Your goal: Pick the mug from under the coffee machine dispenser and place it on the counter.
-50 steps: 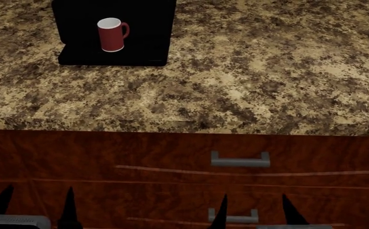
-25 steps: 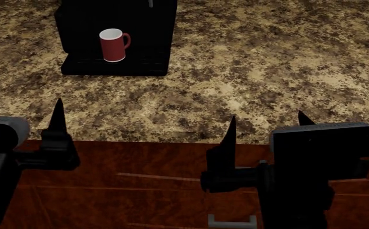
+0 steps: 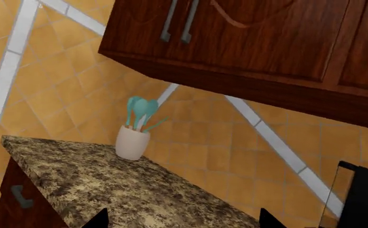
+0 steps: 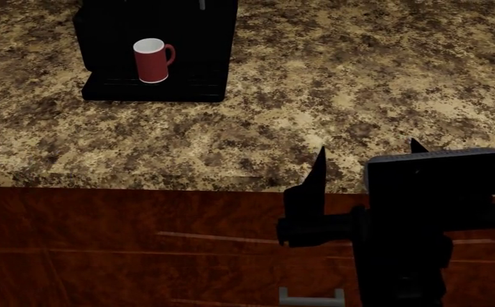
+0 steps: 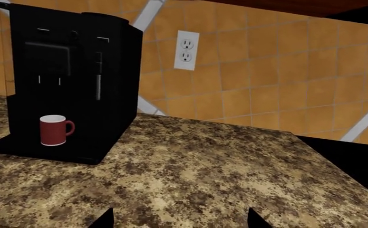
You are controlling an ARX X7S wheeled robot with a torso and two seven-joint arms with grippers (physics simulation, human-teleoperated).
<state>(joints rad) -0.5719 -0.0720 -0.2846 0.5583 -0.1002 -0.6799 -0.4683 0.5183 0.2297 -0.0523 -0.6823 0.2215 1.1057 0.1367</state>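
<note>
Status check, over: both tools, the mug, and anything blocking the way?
Right tool open, empty, at counter edge. Left tool open in wrist view only. Mug upright on coffee machine tray. Nothing in the way.

A red mug (image 4: pixel 151 61) stands upright on the black coffee machine's (image 4: pixel 158 45) tray. The right gripper (image 4: pixel 367 160) hangs spread over the granite counter's (image 4: pixel 333 83) front edge.
</note>
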